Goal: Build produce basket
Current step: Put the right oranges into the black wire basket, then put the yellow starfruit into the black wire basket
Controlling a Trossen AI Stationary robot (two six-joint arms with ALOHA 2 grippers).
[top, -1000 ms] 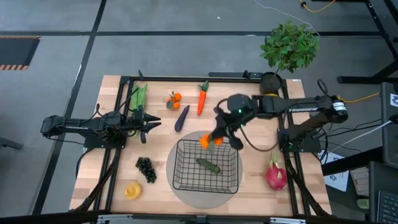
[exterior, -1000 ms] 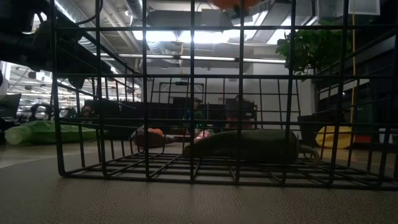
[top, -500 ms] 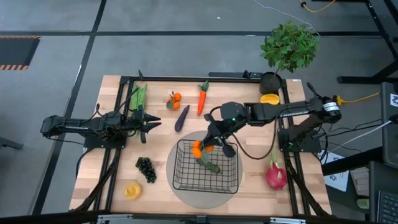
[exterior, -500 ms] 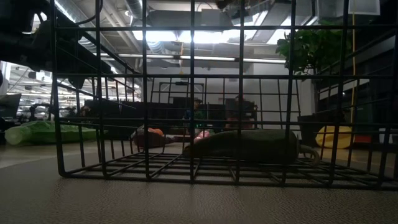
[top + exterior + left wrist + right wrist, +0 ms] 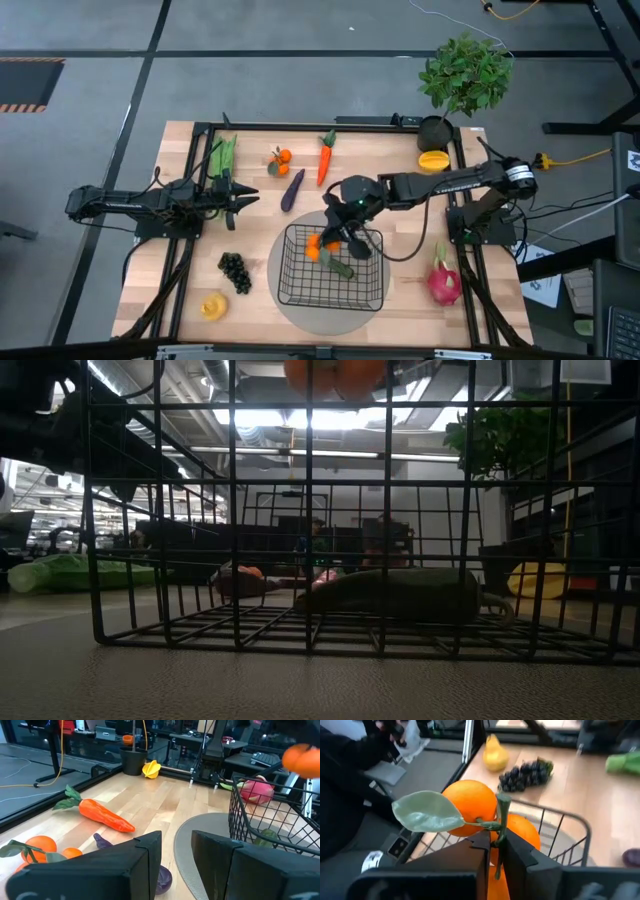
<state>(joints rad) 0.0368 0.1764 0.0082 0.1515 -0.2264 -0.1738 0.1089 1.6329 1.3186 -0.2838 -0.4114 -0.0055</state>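
Observation:
My right gripper (image 5: pixel 345 236) is shut on an orange cluster (image 5: pixel 316 245) with a green leaf, above the far left part of the black wire basket (image 5: pixel 300 292). The cluster shows at the top of the low view (image 5: pixel 335 372). A small cucumber (image 5: pixel 337 266) lies on the basket's floor. My left gripper (image 5: pixel 243 197) is open and empty at the table's left, near the purple eggplant (image 5: pixel 292 190). A second orange cluster (image 5: pixel 280 158), carrot (image 5: pixel 324 158), green husk (image 5: pixel 222 155), grapes (image 5: pixel 235 271), yellow fruit (image 5: pixel 212 306), dragon fruit (image 5: pixel 443 283) and star fruit lie on the table. My right gripper pinches the cluster's green stem (image 5: pixel 502 812) between its two fingers, above the three oranges (image 5: pixel 470 800). The fingers lie across the stem. The cluster hangs clear, above the basket's floor, with its leaf (image 5: pixel 425 812) sticking out sideways.
A leafy plant in a black pot (image 5: pixel 463 80) stands at the table's far right corner. The basket sits on a grey round mat (image 5: pixel 275 255). Black frame rails run along the table's left, right and far sides.
My right gripper has carried the orange cluster toward the table's left and near edges, from the basket's far right rim to above its far left part. It stays shut on the stem. The cluster stays clear of the basket.

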